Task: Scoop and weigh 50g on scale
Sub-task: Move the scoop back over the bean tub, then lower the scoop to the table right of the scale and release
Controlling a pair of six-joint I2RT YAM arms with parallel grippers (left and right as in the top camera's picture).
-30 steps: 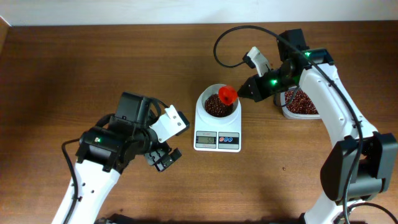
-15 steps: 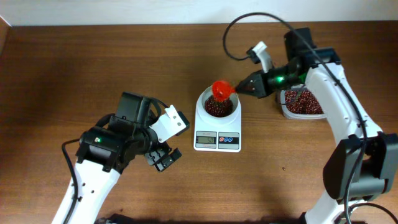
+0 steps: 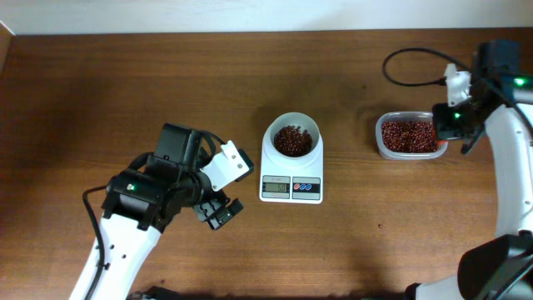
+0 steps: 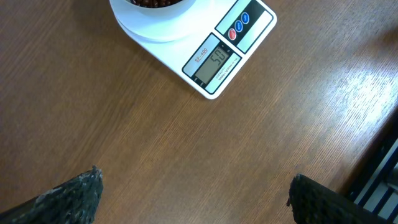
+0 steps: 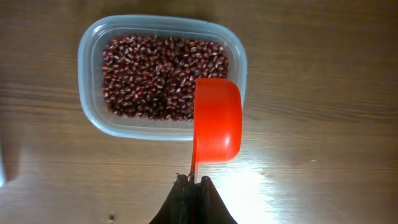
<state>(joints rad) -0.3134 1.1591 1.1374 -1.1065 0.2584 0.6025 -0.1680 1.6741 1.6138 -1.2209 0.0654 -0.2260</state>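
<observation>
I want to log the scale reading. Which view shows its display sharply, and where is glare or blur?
Left wrist: the scale display is sharp, sheen on the table to its right, pincer fingertips blurred. Overhead: display too small to read. Right wrist: bright glare on the table below the scoop.
</observation>
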